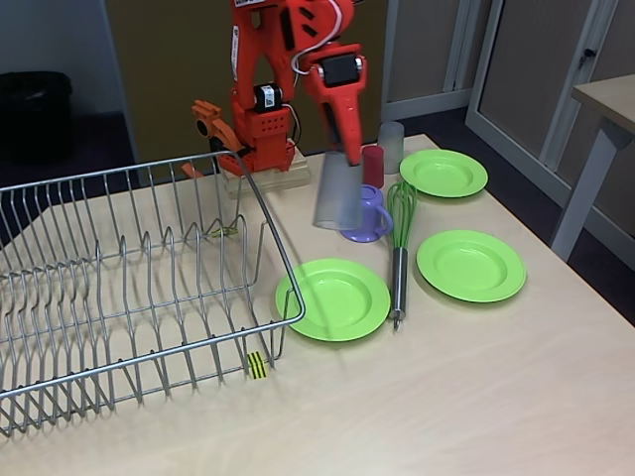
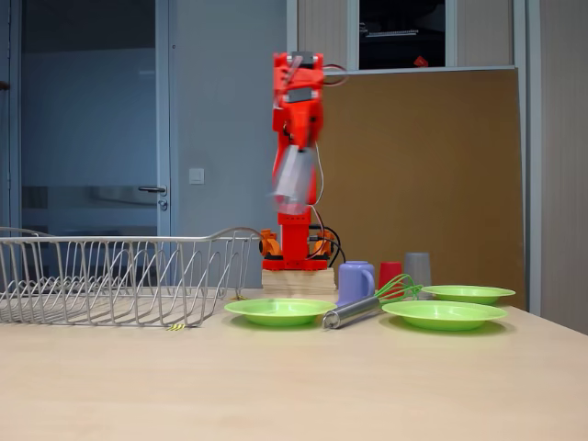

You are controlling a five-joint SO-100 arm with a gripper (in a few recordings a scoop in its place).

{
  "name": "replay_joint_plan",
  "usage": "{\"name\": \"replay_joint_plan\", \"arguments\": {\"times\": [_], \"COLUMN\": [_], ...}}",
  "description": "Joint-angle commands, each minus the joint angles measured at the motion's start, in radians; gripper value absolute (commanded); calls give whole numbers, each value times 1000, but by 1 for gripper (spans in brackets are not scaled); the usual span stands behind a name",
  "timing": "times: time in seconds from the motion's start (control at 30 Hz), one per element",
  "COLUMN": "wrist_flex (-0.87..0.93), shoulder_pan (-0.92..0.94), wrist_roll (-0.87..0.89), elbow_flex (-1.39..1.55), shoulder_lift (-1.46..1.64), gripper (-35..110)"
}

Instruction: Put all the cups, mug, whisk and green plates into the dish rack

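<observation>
**Grey tumbler aloft**

Orange two-finger gripper (image 1: 342, 159) clamps a translucent grey plastic tumbler (image 1: 338, 194), blurred, held high above the table (image 2: 294, 386). Silver wire dish rack (image 1: 119, 288) sits left in both fixed views. Purple handled mug (image 1: 369, 213), red tumbler (image 1: 373, 166), second grey tumbler (image 1: 391, 146), green-wired whisk (image 1: 400, 248) and three lime-green plates (image 1: 332, 298) (image 1: 470, 265) (image 1: 444, 173) rest on the table.

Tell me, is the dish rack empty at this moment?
Empty. In both fixed views the dish rack holds nothing between its prongs; a grey cup hangs in the gripper, above the table.
</observation>
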Motion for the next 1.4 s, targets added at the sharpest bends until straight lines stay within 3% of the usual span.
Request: {"name": "replay_joint_plan", "arguments": {"times": [0.0,0.17,0.33,0.53,1.0,1.37], "wrist_flex": [49,31,55,92,115,170], "shoulder_pan": [219,500,623,693,729,765], "wrist_roll": [-195,-422,-537,-588,-640,-689], "elbow_flex": [-84,-261,-571,-798,-953,-1108], "shoulder_lift": [-32,-215,-549,-821,-1077,-1193], "gripper": [0,0,0,0,1,17]}}
